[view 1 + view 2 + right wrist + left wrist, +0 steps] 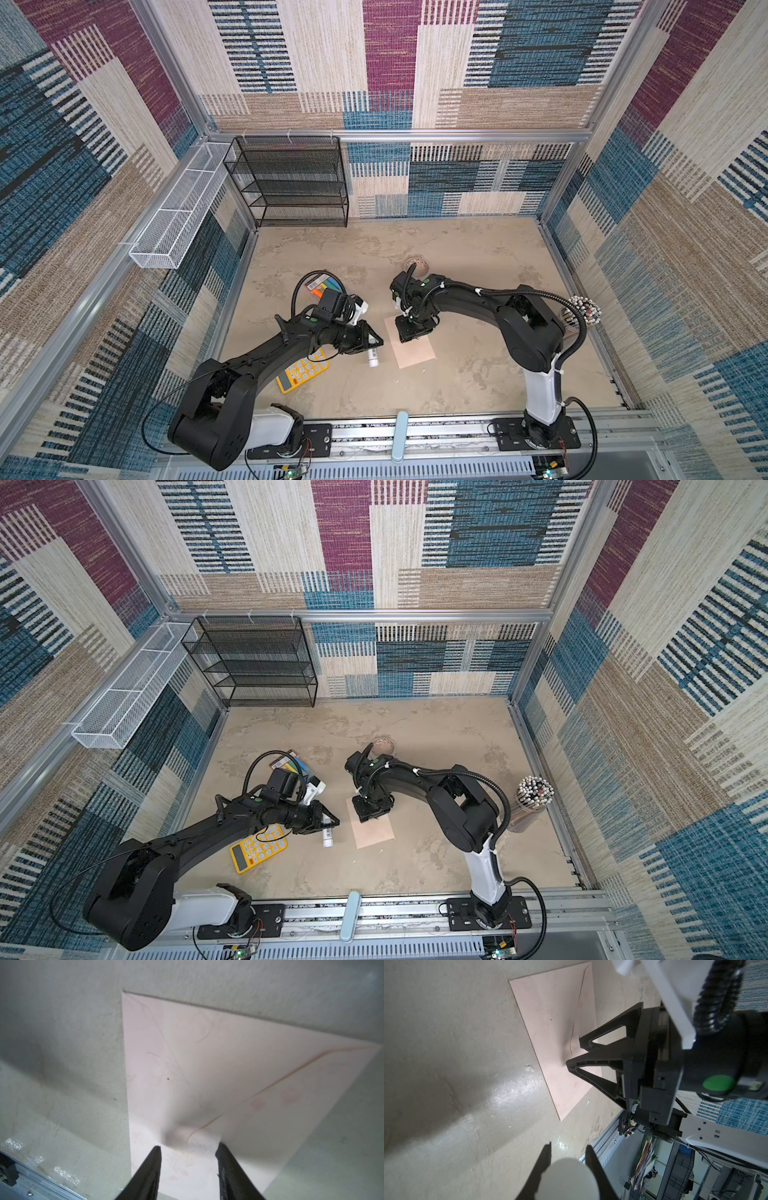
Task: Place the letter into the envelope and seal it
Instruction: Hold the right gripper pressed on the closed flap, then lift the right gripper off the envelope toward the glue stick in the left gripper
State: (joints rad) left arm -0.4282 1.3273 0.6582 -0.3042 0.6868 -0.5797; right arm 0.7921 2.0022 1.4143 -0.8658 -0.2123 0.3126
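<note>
The peach envelope (pixel 415 353) (pixel 374 833) lies flat on the table with its triangular flap folded down over its body (pixel 207 1064). The flap's tip curls up slightly. My right gripper (pixel 188 1148) (pixel 573 1051) stands open just above that tip, fingers straddling it, nothing between them. In both top views it hangs over the envelope's far half (pixel 409 338). My left gripper (pixel 569 1147) (pixel 374 340) waits left of the envelope, shut on a white glue stick (pixel 566 1180) (pixel 372 358). The letter is out of view.
A yellow calculator (pixel 302 371) lies under the left arm and a pack of coloured markers (pixel 322 286) behind it. A round brown dish (pixel 417 264) sits beyond the right wrist. A cup of pencils (pixel 534 800) stands at the right wall, a black mesh shelf (pixel 291 183) at the back.
</note>
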